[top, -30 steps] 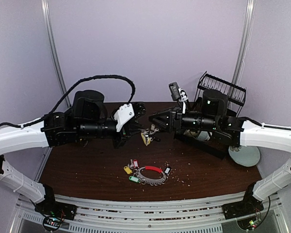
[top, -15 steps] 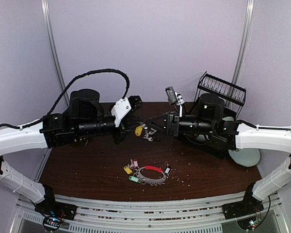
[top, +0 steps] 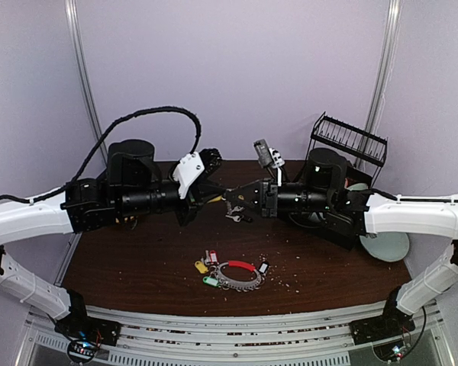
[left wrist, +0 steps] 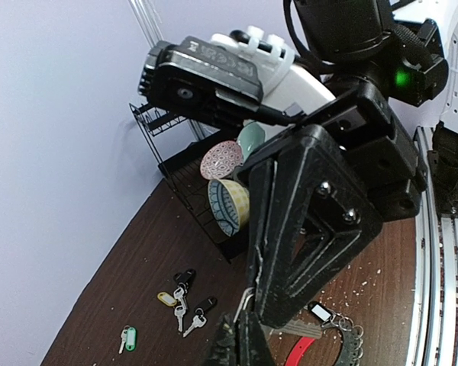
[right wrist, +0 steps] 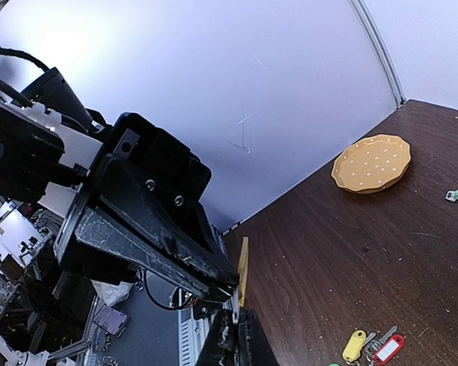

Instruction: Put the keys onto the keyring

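Robotics lab test cell. Plain lavender backdrop panels [top: 237, 76] and aluminium posts [top: 85, 76] enclose bench. White-and-black arms [top: 30, 217] bolted to slotted metal rail [top: 237, 335]; exposed cable loop [top: 160, 114]. Staged props on dark table [top: 137, 267]: wire dish rack [left wrist: 168, 164] with bowls [left wrist: 227, 204] beyond left fingers [left wrist: 223, 351], yellow plate [right wrist: 372, 163] far ahead of right fingers [right wrist: 221, 351]. Equipment clutter [right wrist: 15, 252] up-left of right fingers.
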Tool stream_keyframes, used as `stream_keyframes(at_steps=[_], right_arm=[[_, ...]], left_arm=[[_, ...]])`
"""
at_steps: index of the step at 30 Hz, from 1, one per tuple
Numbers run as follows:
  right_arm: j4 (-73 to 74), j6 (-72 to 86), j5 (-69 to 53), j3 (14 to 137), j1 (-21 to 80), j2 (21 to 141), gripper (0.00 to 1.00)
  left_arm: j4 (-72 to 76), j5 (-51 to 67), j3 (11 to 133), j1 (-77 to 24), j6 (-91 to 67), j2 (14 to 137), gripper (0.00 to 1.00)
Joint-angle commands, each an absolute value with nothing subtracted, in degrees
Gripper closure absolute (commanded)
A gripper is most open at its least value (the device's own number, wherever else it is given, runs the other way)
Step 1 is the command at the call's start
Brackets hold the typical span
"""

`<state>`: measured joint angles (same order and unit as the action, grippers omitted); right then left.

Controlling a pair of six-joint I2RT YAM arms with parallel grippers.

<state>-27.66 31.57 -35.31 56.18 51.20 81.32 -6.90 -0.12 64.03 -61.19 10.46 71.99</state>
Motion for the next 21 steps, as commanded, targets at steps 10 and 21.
stream_keyframes(at_steps=[10, 21], right_arm=[[-23.04, 22.36, -39.09, 56.66, 51.75, 76.82, 1.0], [-35.05, 32.39, -31.43, 51.91, 51.94, 76.07, 1.0]], left_arm=[[4.78, 9.91, 51.06, -61.17, 11.7, 61.05, 0.64], [20.09, 0.39, 47.47, -66.76, 12.41, 63.8, 0.81]])
